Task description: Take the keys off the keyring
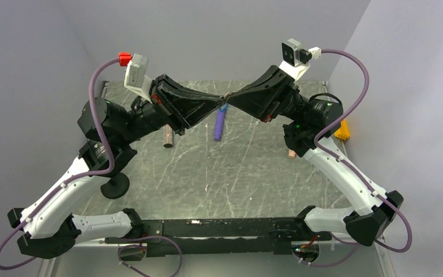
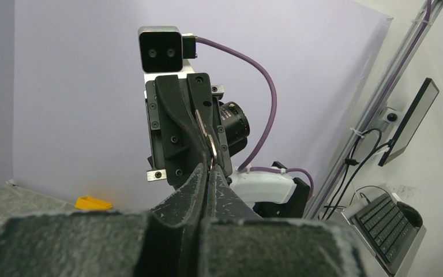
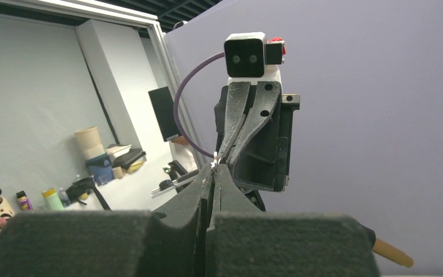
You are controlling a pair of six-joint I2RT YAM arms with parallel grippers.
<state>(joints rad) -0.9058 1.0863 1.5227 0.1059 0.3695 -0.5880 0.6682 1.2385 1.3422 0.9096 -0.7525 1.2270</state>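
Now pinches the keyring [image 1: 223,108] with the left gripper [image 1: 218,104] and clamps the keys [image 2: 210,143] with the right gripper [image 1: 229,100], tip to tip, upper centre.

Left pincer [image 1: 220,104] and right pincer [image 1: 229,103] meet at keyring [image 1: 224,107].

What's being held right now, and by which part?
The keyring, by its thin metal part, pinched between left end effector and right end effector; key or ring unclear.
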